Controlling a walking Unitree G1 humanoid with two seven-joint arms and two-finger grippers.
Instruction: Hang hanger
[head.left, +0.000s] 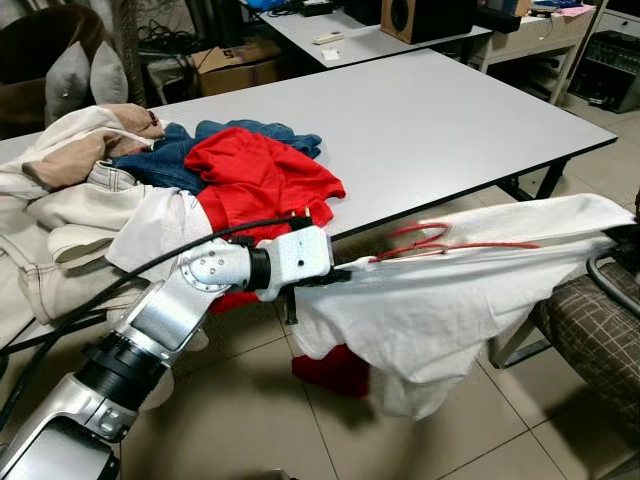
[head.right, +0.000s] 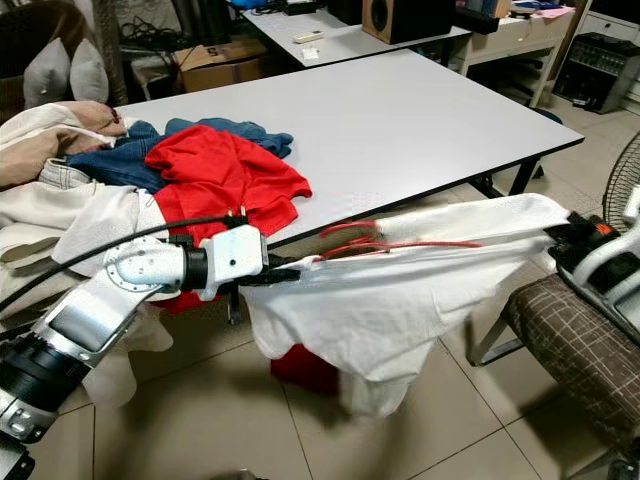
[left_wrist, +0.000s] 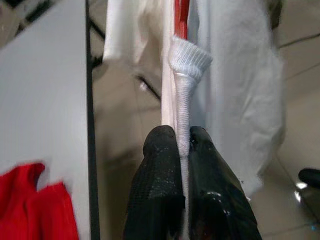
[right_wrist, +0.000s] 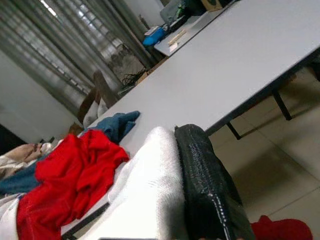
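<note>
The white shirt (head.right: 400, 290) hangs stretched in the air beside the desk (head.left: 420, 120) — left pincer (left_wrist: 183, 150) and right pincer (head.right: 565, 240) each pinch one side. The red hanger (head.right: 385, 240) sits inside it. Next job, I think — find a rail.

— Any words, labels or numbers to read here?

— None that can be read clearly. The cardboard box (head.left: 237, 62) at the upper left of the frame shows brown sides with some dark print that can't be clearly made out.

— The speaker at the top?

— The wooden speaker (head.left: 425, 17) at the top centre carries no badge that can be read. The black equipment rack (head.left: 610, 68) at the upper right is too small and dark for any marking.

— And the clothes?

— The red shirt (head.left: 262, 178) on the table (head.left: 450, 120) and the white shirt (head.left: 440, 300) in the lower middle of the frame show plain cloth, no logo, tag or number.
</note>
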